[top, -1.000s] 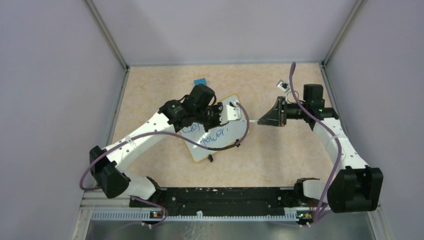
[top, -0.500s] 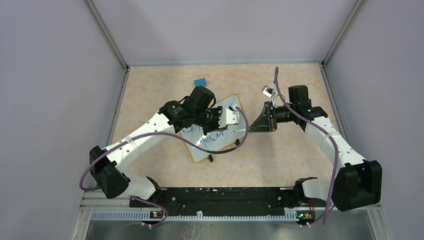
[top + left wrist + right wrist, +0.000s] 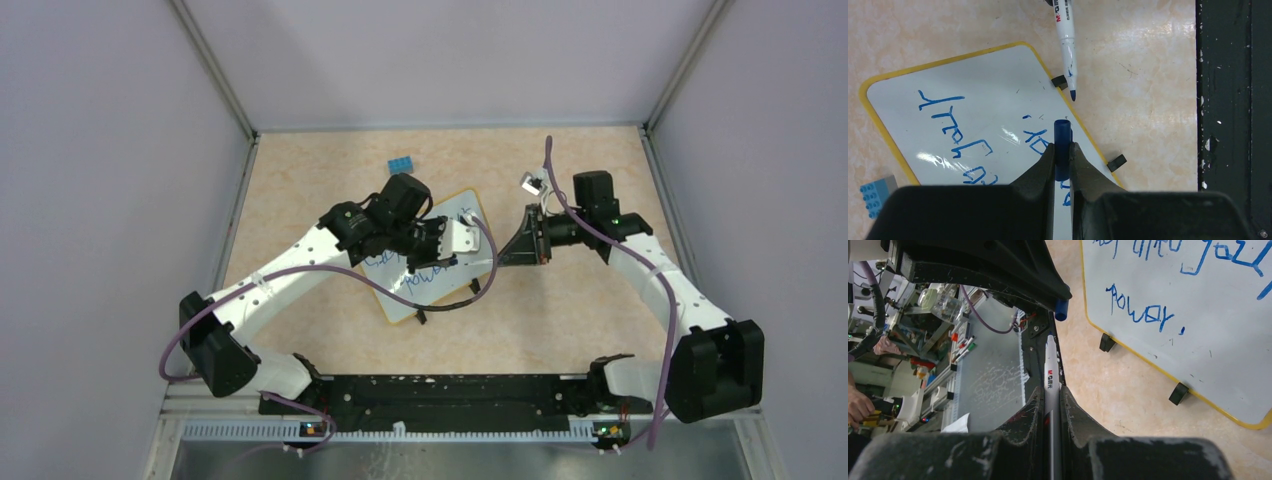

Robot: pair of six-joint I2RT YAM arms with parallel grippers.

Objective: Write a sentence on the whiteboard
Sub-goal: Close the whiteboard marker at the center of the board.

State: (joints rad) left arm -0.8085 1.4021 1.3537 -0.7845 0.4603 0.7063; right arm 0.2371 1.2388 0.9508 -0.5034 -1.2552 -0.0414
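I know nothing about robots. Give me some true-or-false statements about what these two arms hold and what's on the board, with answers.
1. The left pincer grips a blue plastic pen cap. True.
2. The right pincer is empty. False: it is shut on a white marker pen.
3. The small white yellow-rimmed whiteboard is blank. False: blue handwriting crosses it.
4. A small blue toy brick lies on the beige table, off the board. True.
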